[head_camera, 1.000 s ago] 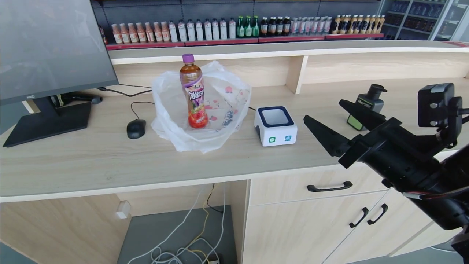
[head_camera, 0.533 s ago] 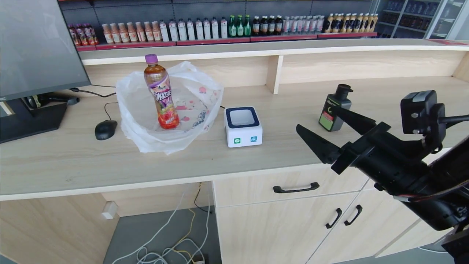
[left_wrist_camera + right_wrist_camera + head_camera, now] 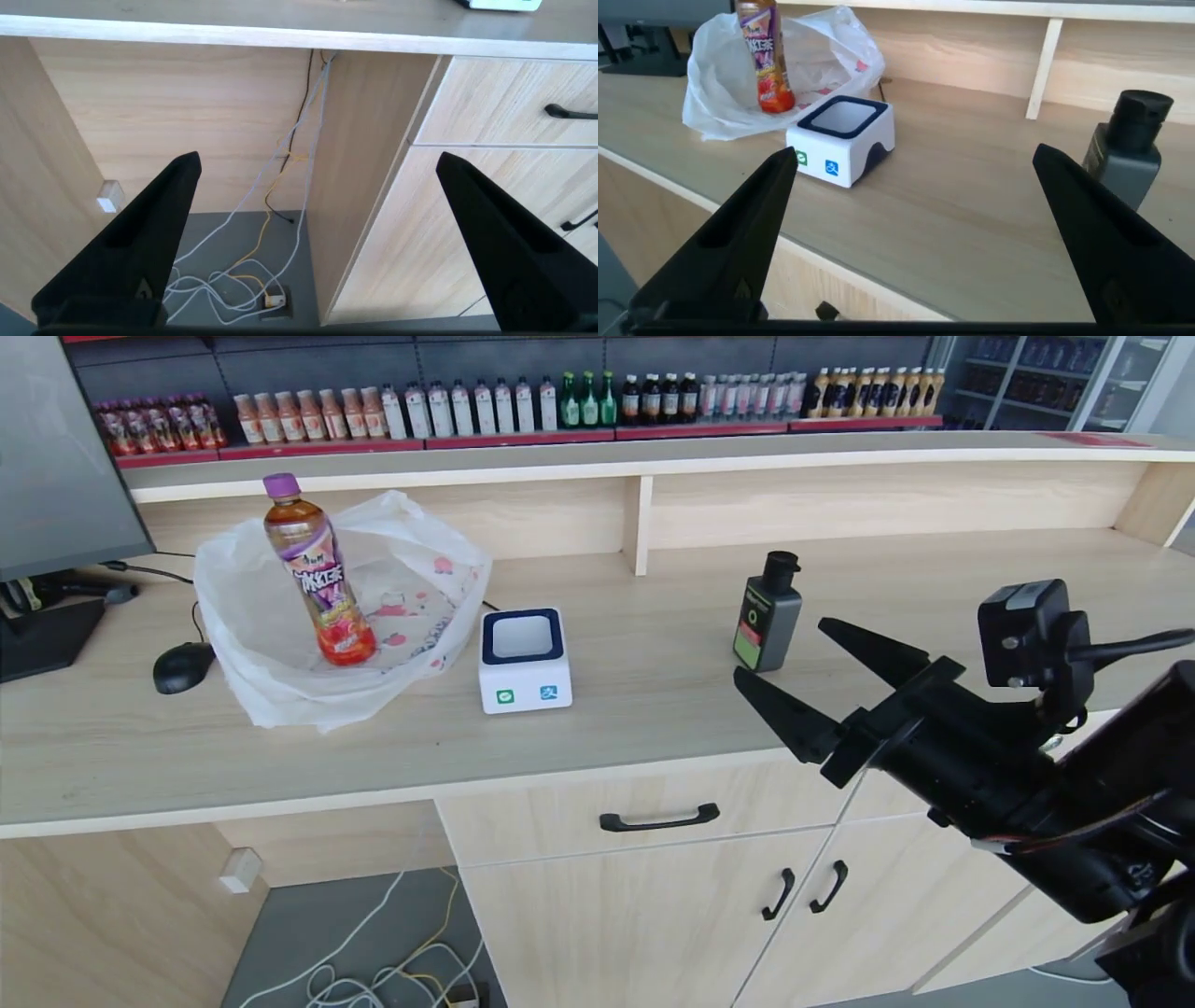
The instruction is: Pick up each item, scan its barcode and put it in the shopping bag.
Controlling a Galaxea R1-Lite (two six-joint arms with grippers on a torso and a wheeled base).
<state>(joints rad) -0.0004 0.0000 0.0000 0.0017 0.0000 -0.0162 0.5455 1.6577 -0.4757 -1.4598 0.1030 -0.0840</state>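
Note:
A grey bottle with a black cap (image 3: 767, 613) (image 3: 1125, 154) stands upright on the wooden counter (image 3: 653, 709). My right gripper (image 3: 777, 649) (image 3: 915, 154) hovers open and empty at the counter's front edge, just short of this bottle. Further left sits the white scanner box (image 3: 523, 658) (image 3: 842, 140). A purple-capped drink bottle (image 3: 317, 583) (image 3: 761, 56) stands upright inside the white shopping bag (image 3: 271, 691) (image 3: 715, 112) at the left. My left gripper (image 3: 318, 163) hangs open and empty just in front of the counter's edge, facing the cabinet.
A black mouse (image 3: 182, 667) and a monitor stand (image 3: 42, 635) sit left of the bag. A raised shelf with a divider (image 3: 638, 523) backs the counter. Drawers with black handles (image 3: 658, 821) and loose cables (image 3: 271, 280) lie below.
The whole head view has shifted left, so the camera has moved right. The right gripper stays open and now lines up with the grey bottle instead of standing left of it.

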